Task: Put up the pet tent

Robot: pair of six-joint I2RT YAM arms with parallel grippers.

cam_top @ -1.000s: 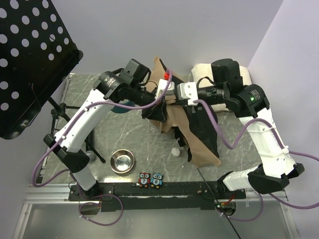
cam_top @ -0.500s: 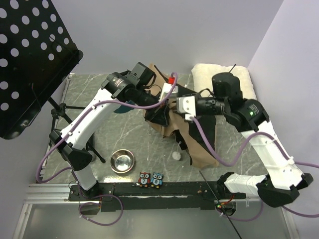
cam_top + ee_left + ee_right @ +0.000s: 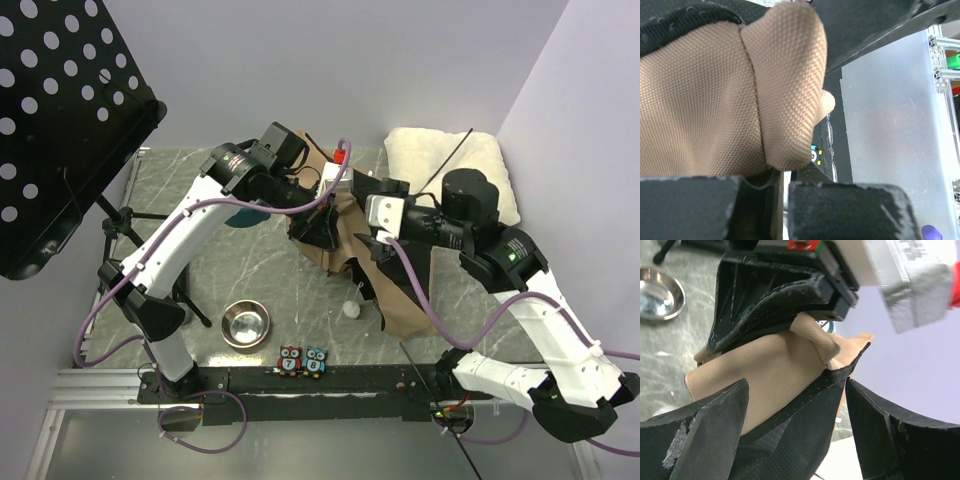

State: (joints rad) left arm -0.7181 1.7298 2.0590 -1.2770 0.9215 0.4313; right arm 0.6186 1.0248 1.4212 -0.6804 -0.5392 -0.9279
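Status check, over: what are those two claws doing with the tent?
Left gripper shut on the pet tent. Right gripper open, astride a fold. Tent bunched, not standing. Steel bowl sits apart.
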